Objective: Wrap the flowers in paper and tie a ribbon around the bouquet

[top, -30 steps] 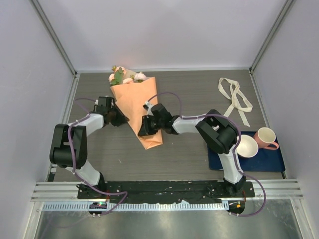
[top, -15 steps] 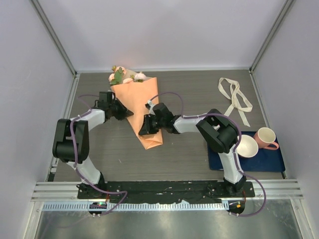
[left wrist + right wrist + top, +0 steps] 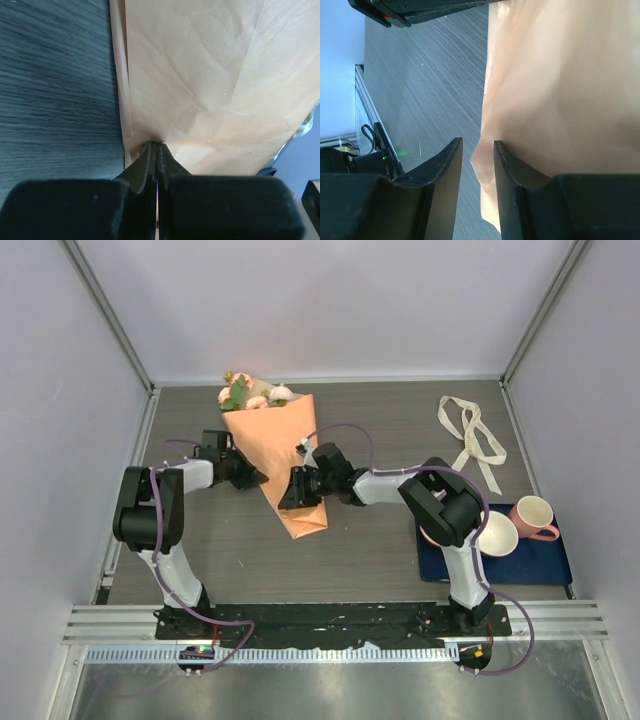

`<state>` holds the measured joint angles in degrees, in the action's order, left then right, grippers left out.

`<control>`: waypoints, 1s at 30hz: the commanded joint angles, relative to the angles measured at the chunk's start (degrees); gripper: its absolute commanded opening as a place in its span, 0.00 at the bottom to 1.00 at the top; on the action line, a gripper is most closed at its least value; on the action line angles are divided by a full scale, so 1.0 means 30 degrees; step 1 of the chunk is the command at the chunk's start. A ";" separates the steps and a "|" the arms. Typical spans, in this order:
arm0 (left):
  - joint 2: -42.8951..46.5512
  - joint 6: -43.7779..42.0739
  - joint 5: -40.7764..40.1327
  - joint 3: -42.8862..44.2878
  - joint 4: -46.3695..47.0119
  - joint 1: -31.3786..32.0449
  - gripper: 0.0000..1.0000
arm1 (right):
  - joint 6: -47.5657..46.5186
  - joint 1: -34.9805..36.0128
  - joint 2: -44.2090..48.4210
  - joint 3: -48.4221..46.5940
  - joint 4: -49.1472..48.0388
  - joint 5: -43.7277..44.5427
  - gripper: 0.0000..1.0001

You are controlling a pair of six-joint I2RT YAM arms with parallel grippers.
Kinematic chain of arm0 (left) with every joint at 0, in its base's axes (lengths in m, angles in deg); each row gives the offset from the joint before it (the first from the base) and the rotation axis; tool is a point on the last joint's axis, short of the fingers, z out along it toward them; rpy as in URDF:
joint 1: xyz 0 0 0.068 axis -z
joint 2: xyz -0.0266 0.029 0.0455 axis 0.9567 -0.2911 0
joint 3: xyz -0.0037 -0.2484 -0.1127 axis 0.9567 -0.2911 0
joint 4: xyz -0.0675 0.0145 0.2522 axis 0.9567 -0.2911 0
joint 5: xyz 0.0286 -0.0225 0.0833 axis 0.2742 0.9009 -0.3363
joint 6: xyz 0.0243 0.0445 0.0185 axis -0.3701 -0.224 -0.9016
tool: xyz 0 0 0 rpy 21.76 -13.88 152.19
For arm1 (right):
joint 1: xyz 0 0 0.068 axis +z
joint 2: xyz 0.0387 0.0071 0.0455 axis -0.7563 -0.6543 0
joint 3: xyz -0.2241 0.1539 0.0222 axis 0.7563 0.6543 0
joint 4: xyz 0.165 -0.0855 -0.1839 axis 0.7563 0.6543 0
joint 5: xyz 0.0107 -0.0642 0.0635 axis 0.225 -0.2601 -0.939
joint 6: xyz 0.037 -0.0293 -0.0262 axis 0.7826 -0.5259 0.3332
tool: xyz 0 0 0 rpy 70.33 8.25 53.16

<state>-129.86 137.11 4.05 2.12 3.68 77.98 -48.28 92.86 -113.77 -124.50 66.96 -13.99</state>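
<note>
The paper (image 3: 285, 455) lies as an orange cone on the table, with the flowers (image 3: 250, 395), pink blooms and green leaves, at its far wide end. My left gripper (image 3: 260, 478) is at the cone's left edge. In the left wrist view it (image 3: 156, 144) is shut on a fold of the paper (image 3: 200, 75). My right gripper (image 3: 284, 502) is over the cone's narrow lower part. Seen from the right wrist, it (image 3: 477, 142) stands open, with the edge of the paper (image 3: 560, 75) loose between its fingers. The ribbon (image 3: 470, 435) lies looped at the back right, apart from the bouquet.
A dark blue mat (image 3: 500, 562) at the right front carries a white bowl (image 3: 495, 533) and a pink mug (image 3: 532, 517). Grey walls close in the table on three sides. The left arm's black link (image 3: 420, 10) shows at the top of the right wrist view.
My left gripper moved in to the cone's left edge and shut on the paper. My right gripper's jaws have parted and let go of the paper.
</note>
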 commanded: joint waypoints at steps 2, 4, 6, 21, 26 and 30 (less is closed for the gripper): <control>-0.0731 -0.0789 -0.1673 -0.0120 -0.0639 -0.0288 0.00 | 0.0144 -0.0161 0.0865 0.0884 -0.0899 -0.0573 0.32; -0.0498 -0.1110 -0.1994 -0.0004 -0.0989 -0.0288 0.00 | 0.0464 -0.0161 0.0659 0.1555 -0.1481 -0.0574 0.25; -0.0292 -0.1258 -0.1938 0.0056 -0.1079 -0.0288 0.00 | 0.0700 -0.0161 0.0455 0.1939 -0.1836 -0.0603 0.18; 0.3959 0.0526 0.1577 -0.1669 0.0822 0.2787 0.17 | 0.0701 -0.0161 0.0980 0.1941 -0.1721 -0.1129 0.26; 0.3459 0.1084 0.2017 -0.2170 0.1878 0.3285 0.12 | 0.0730 -0.0277 0.2997 0.3138 -0.1807 -0.1336 0.46; 0.3547 0.1231 0.1959 -0.2200 0.2055 0.3871 0.11 | 0.0614 -0.0776 0.4115 0.4049 -0.1778 -0.1422 0.48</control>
<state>-119.52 139.23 8.34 -4.85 5.62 88.25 -45.68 91.50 -106.76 -113.84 61.60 -17.03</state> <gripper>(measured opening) 0.119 0.477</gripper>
